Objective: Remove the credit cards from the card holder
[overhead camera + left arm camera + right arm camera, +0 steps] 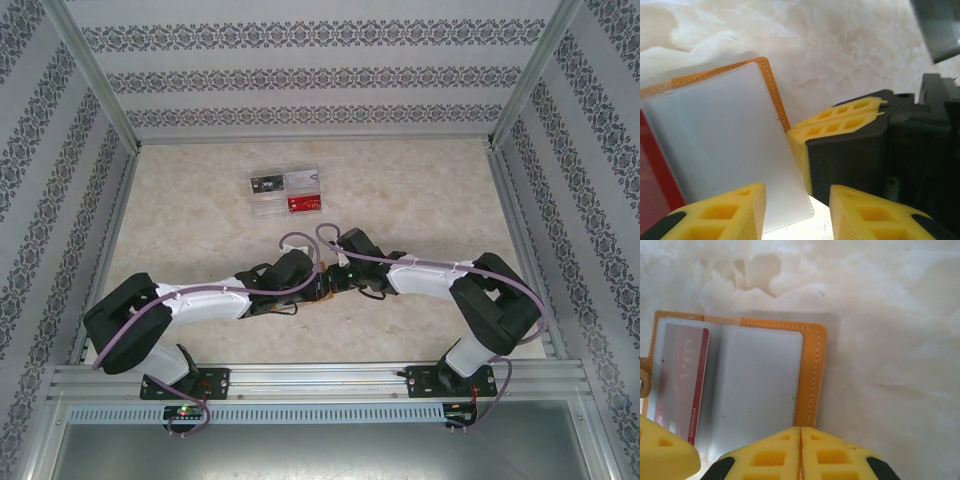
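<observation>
The open orange-tan folding card holder lies on the pale marbled counter, with the right gripper jaws together at its edge and the left gripper jaws apart. If that hold slips, the holder likely drags along with the red plastic card.

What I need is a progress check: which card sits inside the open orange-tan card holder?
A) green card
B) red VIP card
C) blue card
B: a red card printed VIP shows inside the orange-tan folding card holder.
</observation>
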`<state>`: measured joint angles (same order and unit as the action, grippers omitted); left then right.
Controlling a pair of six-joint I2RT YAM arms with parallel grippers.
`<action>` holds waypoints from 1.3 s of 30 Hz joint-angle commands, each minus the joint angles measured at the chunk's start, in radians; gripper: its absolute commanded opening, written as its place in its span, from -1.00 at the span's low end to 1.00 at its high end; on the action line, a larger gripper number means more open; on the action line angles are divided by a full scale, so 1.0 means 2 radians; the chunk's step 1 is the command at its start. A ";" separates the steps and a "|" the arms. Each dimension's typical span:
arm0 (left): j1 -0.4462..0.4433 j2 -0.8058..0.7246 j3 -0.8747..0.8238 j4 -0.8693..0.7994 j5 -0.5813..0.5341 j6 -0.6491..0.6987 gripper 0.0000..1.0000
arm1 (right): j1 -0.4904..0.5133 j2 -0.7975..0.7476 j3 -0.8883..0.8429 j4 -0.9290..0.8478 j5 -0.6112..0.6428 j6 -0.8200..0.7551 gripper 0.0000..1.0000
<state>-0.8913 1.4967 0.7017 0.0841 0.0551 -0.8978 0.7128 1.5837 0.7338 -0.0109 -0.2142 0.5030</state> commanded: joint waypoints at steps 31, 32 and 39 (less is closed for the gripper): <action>0.037 -0.145 -0.152 -0.037 -0.062 0.002 -0.74 | 0.046 0.066 0.055 0.055 -0.076 0.070 -0.47; 0.037 -0.143 -0.152 -0.037 -0.063 0.002 -0.74 | 0.045 0.070 0.056 0.054 -0.077 0.070 -0.48; 0.038 -0.125 -0.152 -0.025 -0.054 0.001 -0.74 | 0.046 0.092 0.063 0.061 -0.091 0.076 -0.53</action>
<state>-0.8288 1.2320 0.4076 -0.0071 -0.0601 -0.8951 0.7967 1.7466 0.8295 0.0952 -0.3698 0.6353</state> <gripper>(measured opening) 0.129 0.236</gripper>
